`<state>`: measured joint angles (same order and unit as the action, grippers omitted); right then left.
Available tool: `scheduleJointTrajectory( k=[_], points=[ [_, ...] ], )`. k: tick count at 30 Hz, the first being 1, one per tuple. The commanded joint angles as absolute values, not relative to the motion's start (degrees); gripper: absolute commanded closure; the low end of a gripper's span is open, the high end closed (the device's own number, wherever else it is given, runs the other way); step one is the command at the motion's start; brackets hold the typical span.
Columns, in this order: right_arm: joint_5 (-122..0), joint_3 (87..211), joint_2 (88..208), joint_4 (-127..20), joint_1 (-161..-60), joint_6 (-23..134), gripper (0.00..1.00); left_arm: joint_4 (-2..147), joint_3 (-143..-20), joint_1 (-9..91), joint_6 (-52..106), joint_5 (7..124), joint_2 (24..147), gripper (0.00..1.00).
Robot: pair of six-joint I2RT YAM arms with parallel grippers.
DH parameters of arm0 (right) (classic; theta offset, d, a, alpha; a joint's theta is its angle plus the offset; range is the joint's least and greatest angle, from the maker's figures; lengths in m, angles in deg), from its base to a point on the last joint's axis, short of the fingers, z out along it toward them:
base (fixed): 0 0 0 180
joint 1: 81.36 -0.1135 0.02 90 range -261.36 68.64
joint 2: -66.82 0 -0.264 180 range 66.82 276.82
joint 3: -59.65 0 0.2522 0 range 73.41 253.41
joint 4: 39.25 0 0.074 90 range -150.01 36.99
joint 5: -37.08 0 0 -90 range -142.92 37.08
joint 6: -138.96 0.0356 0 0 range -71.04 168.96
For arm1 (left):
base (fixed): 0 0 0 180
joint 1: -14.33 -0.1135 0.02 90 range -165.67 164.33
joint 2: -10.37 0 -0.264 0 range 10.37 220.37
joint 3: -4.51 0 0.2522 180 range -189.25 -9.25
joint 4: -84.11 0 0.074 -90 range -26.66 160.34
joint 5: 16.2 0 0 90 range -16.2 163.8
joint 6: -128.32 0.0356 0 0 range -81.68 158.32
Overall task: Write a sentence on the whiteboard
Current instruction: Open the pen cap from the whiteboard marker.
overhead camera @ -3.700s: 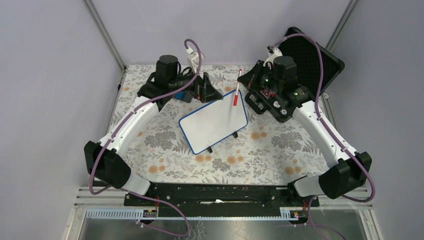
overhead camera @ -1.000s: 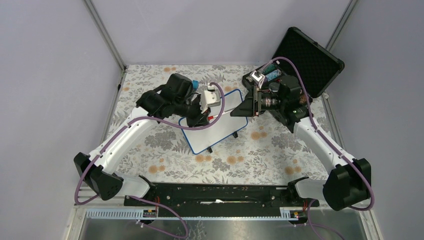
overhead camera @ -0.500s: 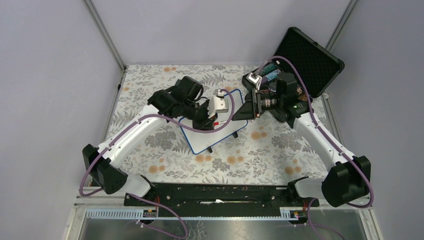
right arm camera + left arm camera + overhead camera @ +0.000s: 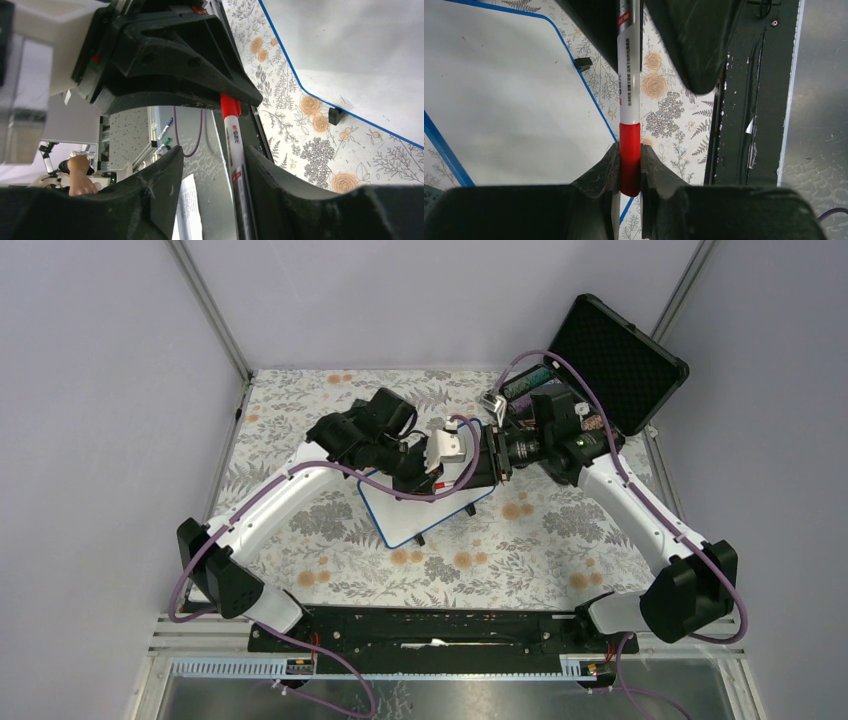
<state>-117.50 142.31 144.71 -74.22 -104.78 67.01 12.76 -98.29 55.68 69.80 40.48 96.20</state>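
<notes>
1. Floral-printed cloth (image 4: 300, 400) covered the table, grey walls behind it. The small white rectangular whiteboard with a blue rim (image 4: 415, 518) lay skewed at mid-table on its little black feet (image 4: 336, 115), partly under both wrists. No sentence showed on the face I could see.
2. The left pincer (image 4: 629, 167) was clamped on the red cap (image 4: 629, 155) of a slim white-barrelled marker pen (image 4: 629, 95), held level above the board's right side.
3. The right pincer (image 4: 214, 160) straddled the barrel from the right. A gap still showed on one side, so it was not gripping yet.
4. To my eye this was uncapping, and the trouble lay there. A loose or off-centre hold on the smooth barrel could let it slide when the cap is pulled. A crooked pull could flick the pen onto the board or cloth.
5. The two pincers stood nose to nose, with little room before they knock.
6. A purple cable (image 4: 462, 465) looped close by the pen, and the open black hard case (image 4: 620, 350) sat at the far right behind the right arm, crowding any retreat.
</notes>
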Motion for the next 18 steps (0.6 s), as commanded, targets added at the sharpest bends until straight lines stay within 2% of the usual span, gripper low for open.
scheduleJointTrajectory(
  k=[1,4,7,12,18],
  points=[
    [-115.0,146.0,145.7,-79.2,-106.9,62.4,0.49,13.6,-101.5,56.5,70.4,38.6,97.2,1.00],
    [-113.7,146.3,145.9,-79.8,-107.5,61.7,0.55,13.6,-101.5,56.6,70.4,38.6,97.3,1.00],
    [-113.0,146.4,146.0,-80.2,-107.6,61.4,0.68,13.6,-101.4,56.5,70.5,38.7,97.4,1.00],
    [-112.2,146.9,146.0,-80.7,-107.6,61.0,1.00,13.6,-100.2,56.6,71.1,39.2,96.7,1.00],
    [-112.5,148.7,145.3,-84.8,-106.5,57.1,1.00,10.6,-97.5,54.7,73.2,39.7,93.8,1.00]
  ],
)
